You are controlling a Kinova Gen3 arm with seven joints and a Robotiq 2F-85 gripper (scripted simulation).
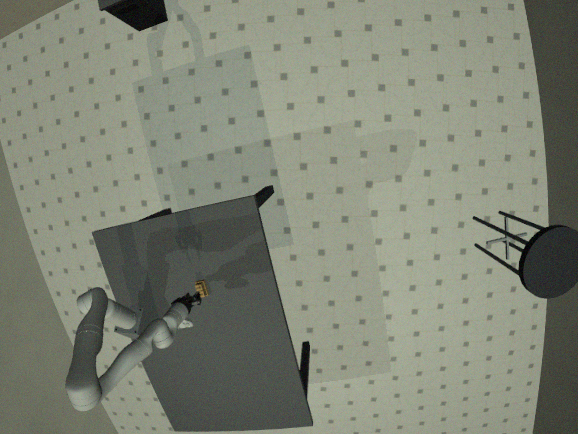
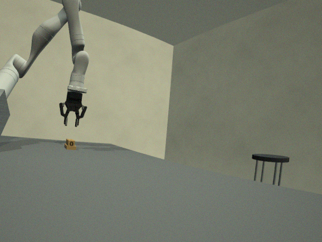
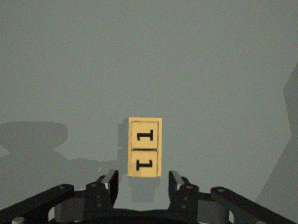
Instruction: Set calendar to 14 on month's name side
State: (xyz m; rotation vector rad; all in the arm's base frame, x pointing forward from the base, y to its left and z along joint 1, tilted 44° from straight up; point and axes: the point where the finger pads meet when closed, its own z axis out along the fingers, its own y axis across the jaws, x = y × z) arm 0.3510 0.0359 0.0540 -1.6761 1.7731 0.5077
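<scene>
Half-spread, the gripper (image 1: 199,299) (image 2: 71,126) (image 3: 143,181) seemingly touches nothing, hanging above two cubes (image 1: 201,288) (image 2: 71,143) (image 3: 145,149).

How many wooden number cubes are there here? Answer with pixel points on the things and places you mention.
2. They sit side by side in the tray (image 1: 207,295) (image 2: 73,148) (image 3: 160,150): one cube (image 3: 145,135) is upper, the other cube (image 3: 144,164) lower, in the wrist view. I see no others, though the arm could hide some.
</scene>
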